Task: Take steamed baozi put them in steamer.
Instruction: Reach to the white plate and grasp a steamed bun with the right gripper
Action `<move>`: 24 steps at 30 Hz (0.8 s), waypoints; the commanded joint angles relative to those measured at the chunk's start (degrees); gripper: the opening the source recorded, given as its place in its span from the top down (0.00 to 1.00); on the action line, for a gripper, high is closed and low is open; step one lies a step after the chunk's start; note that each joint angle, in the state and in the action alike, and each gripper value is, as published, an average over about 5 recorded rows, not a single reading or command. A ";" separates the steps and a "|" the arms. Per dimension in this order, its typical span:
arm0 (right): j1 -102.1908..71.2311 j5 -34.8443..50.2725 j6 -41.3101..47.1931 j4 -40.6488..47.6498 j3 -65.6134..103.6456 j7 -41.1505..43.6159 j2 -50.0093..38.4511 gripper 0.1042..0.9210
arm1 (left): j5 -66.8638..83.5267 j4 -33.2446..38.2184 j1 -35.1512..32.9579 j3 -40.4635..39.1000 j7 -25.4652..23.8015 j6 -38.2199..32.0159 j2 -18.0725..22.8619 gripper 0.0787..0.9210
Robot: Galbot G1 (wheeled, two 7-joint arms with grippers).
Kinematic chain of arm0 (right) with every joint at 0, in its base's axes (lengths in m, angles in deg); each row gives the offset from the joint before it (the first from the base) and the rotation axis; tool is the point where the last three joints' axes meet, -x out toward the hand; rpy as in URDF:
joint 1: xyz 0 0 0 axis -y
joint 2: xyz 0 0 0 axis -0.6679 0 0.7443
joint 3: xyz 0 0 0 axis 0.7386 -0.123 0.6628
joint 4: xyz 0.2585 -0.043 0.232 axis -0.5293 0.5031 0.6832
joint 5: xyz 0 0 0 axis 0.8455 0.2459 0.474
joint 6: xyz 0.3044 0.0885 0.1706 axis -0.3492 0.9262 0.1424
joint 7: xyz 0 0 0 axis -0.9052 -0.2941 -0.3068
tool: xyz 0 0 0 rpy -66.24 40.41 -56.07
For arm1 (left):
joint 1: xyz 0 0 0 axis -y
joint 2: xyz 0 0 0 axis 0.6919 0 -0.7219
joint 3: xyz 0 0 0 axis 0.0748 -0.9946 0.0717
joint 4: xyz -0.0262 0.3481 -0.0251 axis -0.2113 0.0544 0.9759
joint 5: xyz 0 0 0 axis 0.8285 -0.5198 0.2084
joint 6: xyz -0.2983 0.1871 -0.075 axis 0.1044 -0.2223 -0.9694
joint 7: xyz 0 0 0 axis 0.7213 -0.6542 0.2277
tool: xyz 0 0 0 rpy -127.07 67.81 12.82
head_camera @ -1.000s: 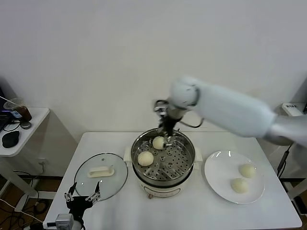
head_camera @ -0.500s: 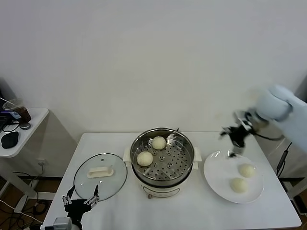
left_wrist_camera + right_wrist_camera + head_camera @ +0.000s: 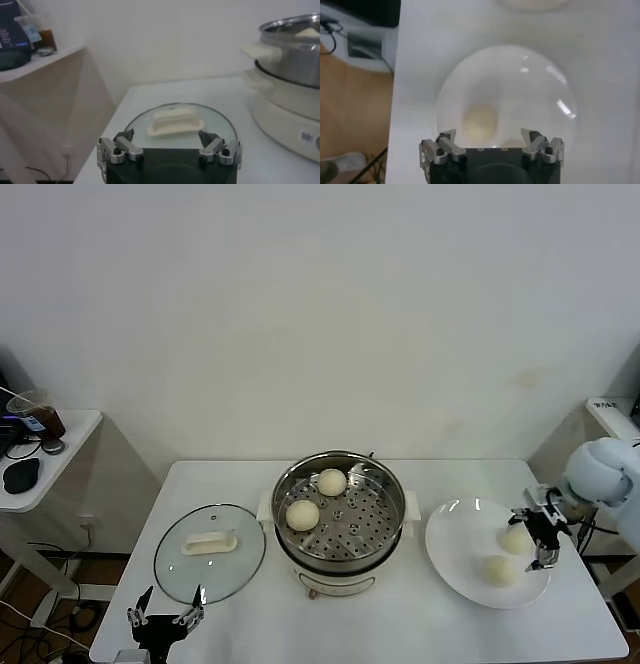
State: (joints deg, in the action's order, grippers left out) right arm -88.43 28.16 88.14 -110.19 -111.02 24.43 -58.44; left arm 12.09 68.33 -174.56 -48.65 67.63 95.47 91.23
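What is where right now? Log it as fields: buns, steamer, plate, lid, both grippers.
buns in steamer: two
buns on plate: two
steamer: centre of table, uncovered
plate: to the steamer's right
glass lid: flat on table, to the steamer's left
right gripper: open, over the plate beside the buns, holding nothing
left gripper: open, parked at the table's near edge by the lid

Right claw (image 3: 540, 541) — open over plate (image 3: 450, 559).
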 commanded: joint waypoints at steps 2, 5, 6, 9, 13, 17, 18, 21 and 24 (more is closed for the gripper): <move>-6.19 -6.19 -2.49 5.23 4.06 0.43 6.03 0.12 | -0.38 -0.83 0.20 -0.01 0.08 -0.03 0.06 0.12; -4.98 -8.03 -2.97 7.00 2.67 0.19 7.84 0.12 | -0.49 -1.14 0.69 -0.01 -0.01 0.04 0.07 0.12; -4.91 -8.53 -3.14 7.44 2.50 0.13 8.30 0.12 | -0.49 -1.26 0.80 0.01 -0.01 0.05 0.08 0.12; -4.56 -9.58 -3.81 8.66 2.21 0.16 9.20 0.12 | -0.49 -1.69 0.96 0.09 0.07 0.02 0.07 0.12; -4.18 -10.40 -4.36 10.15 1.99 -0.05 9.88 0.12 | -0.50 -2.30 1.13 0.02 0.13 -0.05 0.04 0.12; -5.11 -11.11 -4.32 10.78 2.18 -0.67 10.75 0.12 | -0.48 -2.89 1.62 -0.04 0.09 -0.03 -0.01 0.12; -5.43 -11.32 -4.29 10.90 2.27 -0.76 10.99 0.12 | -0.48 -2.98 1.71 -0.04 0.07 -0.02 -0.06 0.12; -6.24 -11.77 -4.17 11.16 2.35 -0.89 11.50 0.12 | -0.44 -3.13 1.82 0.01 0.03 -0.01 -0.19 0.12; -6.70 -12.17 -4.11 11.34 2.26 -0.95 11.78 0.12 | -0.41 -3.34 1.91 0.06 0.02 0.00 -0.27 0.12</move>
State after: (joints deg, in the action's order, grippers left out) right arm -93.89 17.88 84.50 -100.40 -109.04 23.75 -48.30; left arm 11.70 65.19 -172.74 -48.57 67.67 95.45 90.97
